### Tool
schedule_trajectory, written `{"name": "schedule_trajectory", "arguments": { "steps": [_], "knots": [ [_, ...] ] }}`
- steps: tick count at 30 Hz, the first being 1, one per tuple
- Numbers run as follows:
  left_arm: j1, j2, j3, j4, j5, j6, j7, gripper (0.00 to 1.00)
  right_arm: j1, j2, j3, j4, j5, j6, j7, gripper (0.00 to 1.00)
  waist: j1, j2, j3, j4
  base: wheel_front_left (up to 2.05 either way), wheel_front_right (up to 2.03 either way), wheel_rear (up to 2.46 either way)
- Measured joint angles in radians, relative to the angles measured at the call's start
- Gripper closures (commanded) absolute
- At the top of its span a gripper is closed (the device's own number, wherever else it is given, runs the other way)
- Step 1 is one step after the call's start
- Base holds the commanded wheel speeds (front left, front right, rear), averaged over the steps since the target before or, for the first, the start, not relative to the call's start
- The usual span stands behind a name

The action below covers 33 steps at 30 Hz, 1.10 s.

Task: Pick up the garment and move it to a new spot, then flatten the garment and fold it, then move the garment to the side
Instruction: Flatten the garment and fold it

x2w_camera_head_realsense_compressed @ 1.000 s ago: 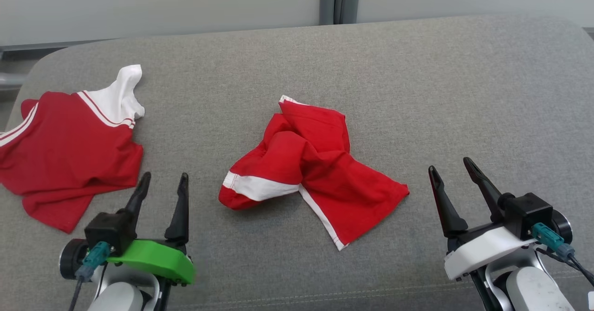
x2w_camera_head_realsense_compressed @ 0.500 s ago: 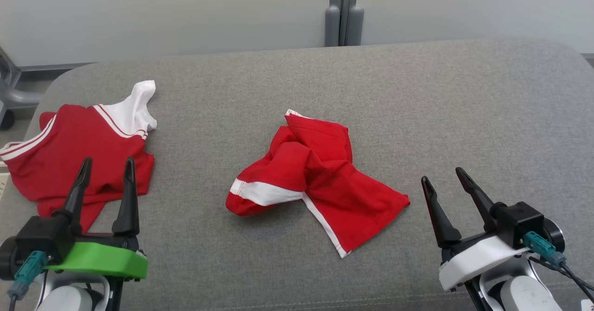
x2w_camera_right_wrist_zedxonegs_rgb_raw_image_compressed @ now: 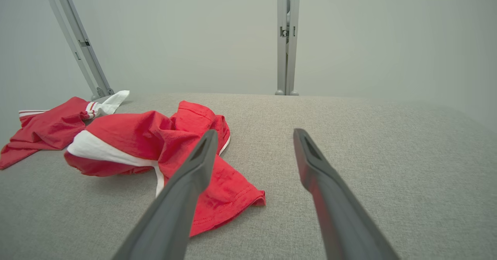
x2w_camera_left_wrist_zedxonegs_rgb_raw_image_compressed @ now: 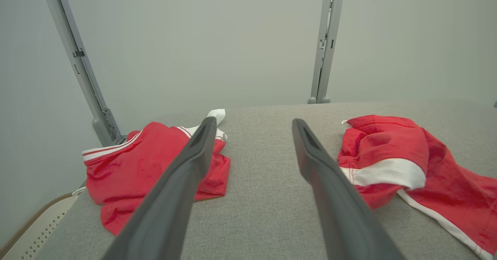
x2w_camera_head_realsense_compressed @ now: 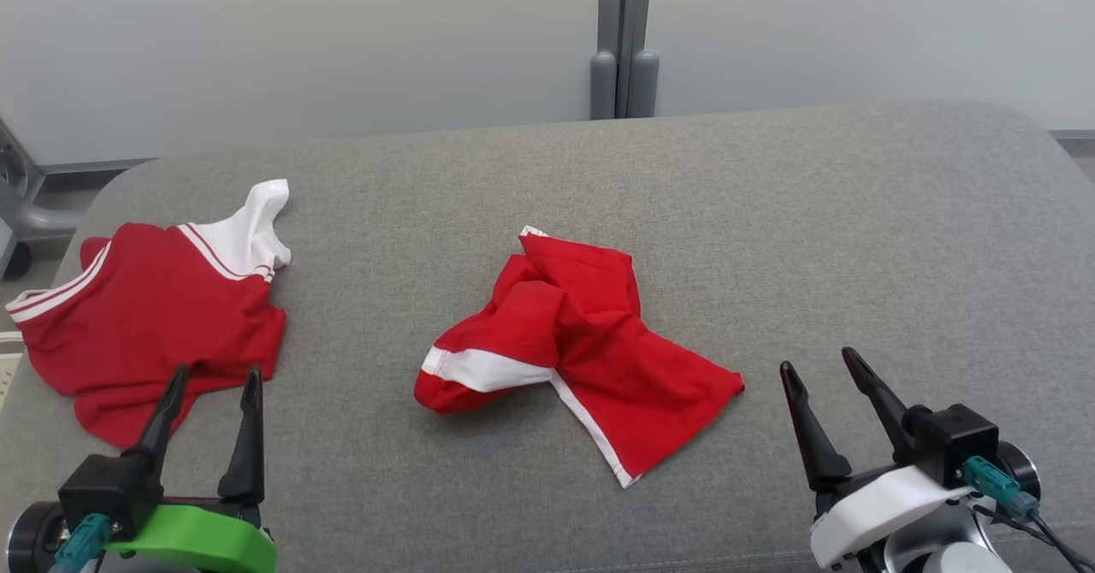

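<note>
A crumpled red garment (x2w_camera_head_realsense_compressed: pixel 582 342) with white stripes lies in the middle of the grey cushioned surface (x2w_camera_head_realsense_compressed: pixel 813 214); it also shows in the left wrist view (x2w_camera_left_wrist_zedxonegs_rgb_raw_image_compressed: pixel 388 147) and the right wrist view (x2w_camera_right_wrist_zedxonegs_rgb_raw_image_compressed: pixel 155 139). A second red garment with a white collar (x2w_camera_head_realsense_compressed: pixel 154 325) lies at the left (x2w_camera_left_wrist_zedxonegs_rgb_raw_image_compressed: pixel 151 163) (x2w_camera_right_wrist_zedxonegs_rgb_raw_image_compressed: pixel 46 128). My left gripper (x2w_camera_head_realsense_compressed: pixel 217 374) (x2w_camera_left_wrist_zedxonegs_rgb_raw_image_compressed: pixel 253 122) is open, its fingertips at the near edge of the left garment, holding nothing. Right of the crumpled garment and clear of it, my right gripper (x2w_camera_head_realsense_compressed: pixel 817 361) (x2w_camera_right_wrist_zedxonegs_rgb_raw_image_compressed: pixel 254 132) stands open and holds nothing.
A pale wall with a grey metal post (x2w_camera_head_realsense_compressed: pixel 622 43) stands behind the surface. A grey frame leg (x2w_camera_head_realsense_compressed: pixel 21 205) stands off the left end. The surface's right half is bare grey fabric, with rounded edges at both ends.
The head camera has tilted up, so the whole picture sits lower. My left gripper has moved left, from beside the left garment to its near edge. The garments and right gripper have kept their places.
</note>
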Motion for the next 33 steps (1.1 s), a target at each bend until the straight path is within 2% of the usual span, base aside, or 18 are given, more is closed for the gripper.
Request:
{"name": "schedule_trajectory", "arguments": {
  "steps": [7, 23, 26, 33],
  "knots": [
    [0.031, -0.003, 0.003, -0.007, -0.015, 0.013, 0.005, 0.00, 0.017, 0.009, -0.042, -0.015, 0.000, 0.000, 0.000, 0.00, 0.0000, 0.0000, -0.017, -0.003, 0.00, 0.00, 0.00],
    [0.032, 0.001, -0.010, -0.021, -0.018, 0.023, 0.021, 0.00, 0.021, 0.017, -0.044, -0.023, -0.008, 0.000, 0.000, 0.00, 0.0000, 0.0000, -0.016, 0.009, 0.00, 0.00, 0.00],
    [0.029, 0.000, -0.013, -0.022, -0.017, 0.025, 0.022, 0.00, 0.020, -0.003, -0.008, -0.020, -0.012, 0.000, 0.014, 0.00, 0.0000, 0.0000, -0.015, 0.018, 0.00, 0.00, 0.00],
    [0.002, -0.017, -0.036, -0.018, -0.018, 0.017, 0.027, 0.00, -0.018, -0.096, 0.189, 0.030, -0.020, 0.000, 0.098, 0.00, 0.0000, 0.0000, 0.001, 0.050, 0.00, 0.00, 0.00]
  ]
}}
